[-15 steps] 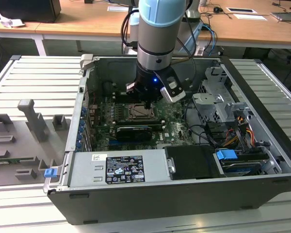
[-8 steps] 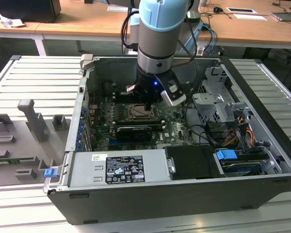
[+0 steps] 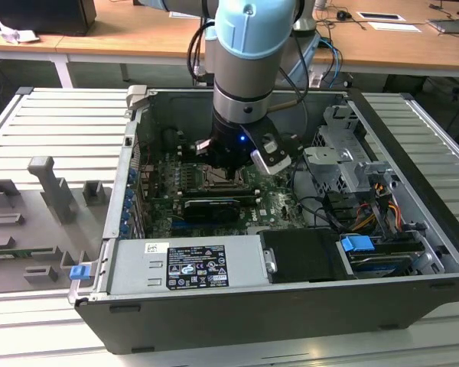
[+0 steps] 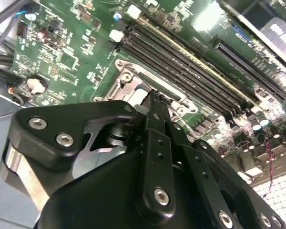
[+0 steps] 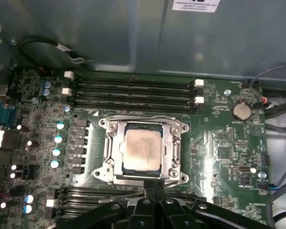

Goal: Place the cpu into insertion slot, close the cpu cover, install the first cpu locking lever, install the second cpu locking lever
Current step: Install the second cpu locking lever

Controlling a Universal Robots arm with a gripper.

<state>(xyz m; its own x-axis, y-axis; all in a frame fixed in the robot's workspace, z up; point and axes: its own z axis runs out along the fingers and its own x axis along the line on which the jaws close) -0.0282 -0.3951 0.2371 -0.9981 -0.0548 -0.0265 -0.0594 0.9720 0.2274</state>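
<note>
Partly hidden, pincer (image 5: 155, 183) tips meet beside the cpu cover (image 5: 144, 129).

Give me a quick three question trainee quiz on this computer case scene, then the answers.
1. True or false: the cpu already sits in the insertion slot.
2. The cpu cover is: A) lowered around the chip, B) lying outside the case.
3. The gripper is at the edge of the ____.

Key: 1 true. 2 A. 3 socket. In the first wrist view the silvery chip shows through the frame's open centre, with memory slots beyond.
</note>
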